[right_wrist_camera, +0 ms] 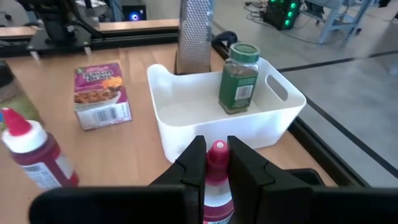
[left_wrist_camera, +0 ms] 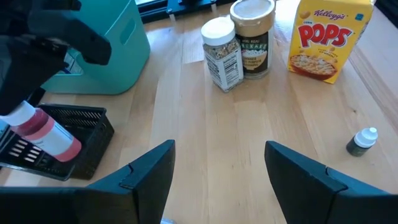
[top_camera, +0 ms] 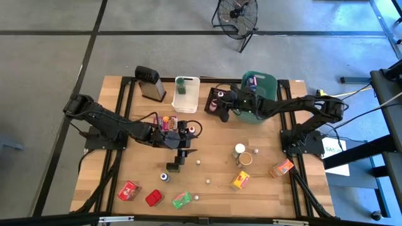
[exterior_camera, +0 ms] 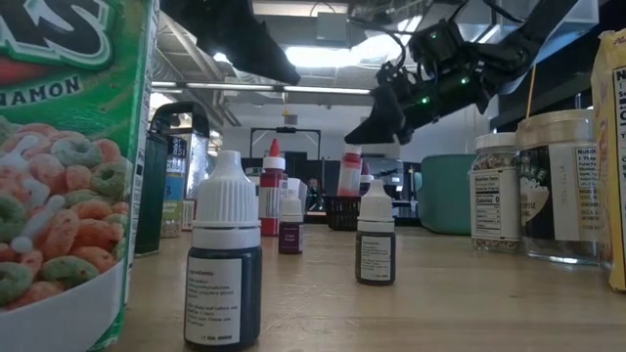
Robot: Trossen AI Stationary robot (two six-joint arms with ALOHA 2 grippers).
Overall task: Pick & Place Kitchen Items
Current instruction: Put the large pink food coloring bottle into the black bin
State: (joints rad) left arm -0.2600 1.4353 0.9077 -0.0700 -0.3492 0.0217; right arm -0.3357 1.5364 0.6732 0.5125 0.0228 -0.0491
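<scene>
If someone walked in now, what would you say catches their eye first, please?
Probably the right gripper, shut on a red-capped bottle above the black basket at the table's far side. Next, the open left gripper hovering mid-table, and the scattered bright packets along the near edge.

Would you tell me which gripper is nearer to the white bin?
Right. The right gripper, holding a red-capped bottle, is just beside the white bin; the left gripper is open, mid-table, farther away.
</scene>
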